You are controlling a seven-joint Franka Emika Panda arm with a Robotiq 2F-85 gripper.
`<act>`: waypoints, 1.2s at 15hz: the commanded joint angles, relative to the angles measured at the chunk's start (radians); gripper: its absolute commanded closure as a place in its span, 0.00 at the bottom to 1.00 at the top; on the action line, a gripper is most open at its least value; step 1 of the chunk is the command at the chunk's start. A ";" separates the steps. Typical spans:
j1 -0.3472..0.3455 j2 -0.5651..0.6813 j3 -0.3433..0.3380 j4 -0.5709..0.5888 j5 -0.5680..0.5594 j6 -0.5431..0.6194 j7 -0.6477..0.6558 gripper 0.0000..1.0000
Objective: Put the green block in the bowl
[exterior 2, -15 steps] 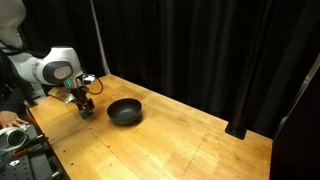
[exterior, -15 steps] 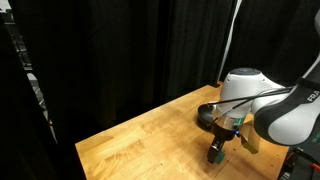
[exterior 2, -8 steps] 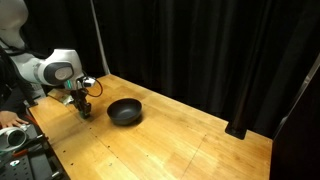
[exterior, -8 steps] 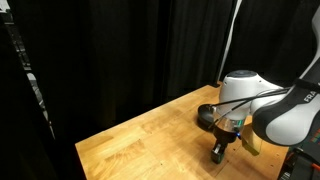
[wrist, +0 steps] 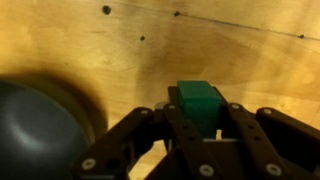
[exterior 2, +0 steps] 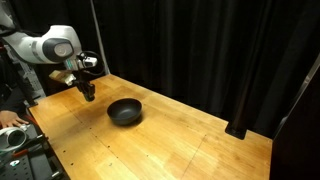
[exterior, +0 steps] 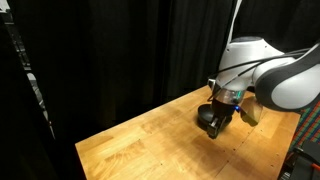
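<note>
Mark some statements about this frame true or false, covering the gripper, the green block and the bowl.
1. The gripper is shut on the tiny solid green cube block. True.
2. The green block lies inside the round, glossy black bowl. False: it sits between the gripper's fingers, and the bowl looks empty in an exterior view.
3. The gripper hangs above the light wooden table, to one side of the bowl rather than over it. True.
4. In the wrist view the bowl lies to the right of the block. False: it lies at the left edge of that view.
5. A white wall stands behind the table. False: black curtains hang there.
</note>
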 commanded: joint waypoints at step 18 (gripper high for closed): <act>-0.329 -0.163 0.168 0.121 -0.007 -0.236 -0.102 0.01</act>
